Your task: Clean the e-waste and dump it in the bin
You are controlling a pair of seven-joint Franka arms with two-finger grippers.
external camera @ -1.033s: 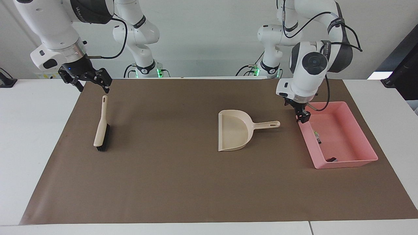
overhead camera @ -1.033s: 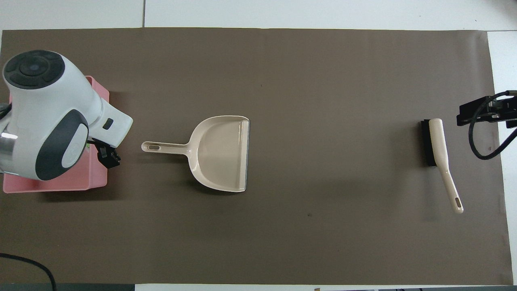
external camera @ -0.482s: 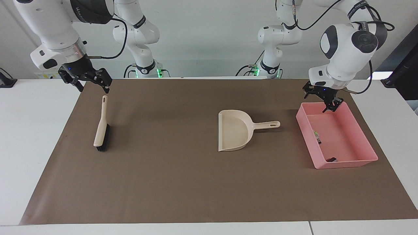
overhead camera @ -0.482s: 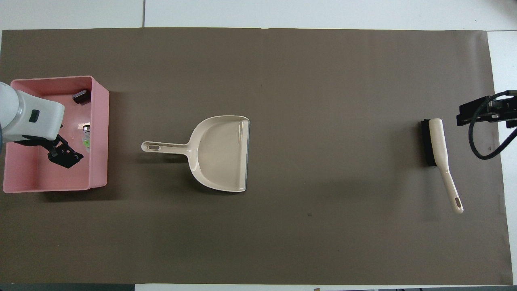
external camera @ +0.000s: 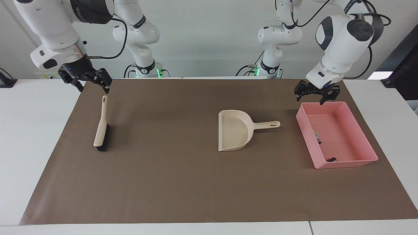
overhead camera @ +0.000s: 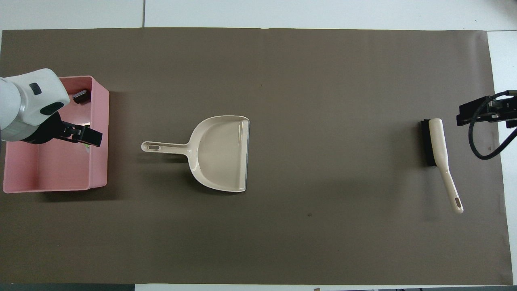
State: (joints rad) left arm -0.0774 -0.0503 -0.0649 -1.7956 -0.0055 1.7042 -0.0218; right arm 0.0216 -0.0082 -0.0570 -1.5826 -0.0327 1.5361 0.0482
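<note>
Hanging over the mat's (external camera: 183,182) side near the brush's bristle end, the right tool (external camera: 85,80) has its fingers spread and holds nothing; that arm waits. The brush lies on its side toward the right arm's end of the worktop (external camera: 36,137), bristles facing the dustpan, with bare mat all round it. Near the middle rests the dustpan (external camera: 233,130), empty, its mouth turned toward the brush and its handle pointing at the bin (external camera: 365,143), a small gap between handle tip and bin wall. The pink bin sits at the left arm's end of the mat. Inside it lie the e-waste pieces: the white part (external camera: 316,136) against the wall beside the dustpan, and the dark cylinder (external camera: 331,159) in the corner farthest from the robots. In the overhead view the left arm's wrist covers much of the bin and hides most of the white part. The left tool (external camera: 314,94) hangs above the bin, fingers apart and empty, touching nothing. Compared with a second ago, it has left the bin's wall beside the dustpan handle, risen and swung in over the bin; brush, dustpan, bin and right tool have not shifted.
</note>
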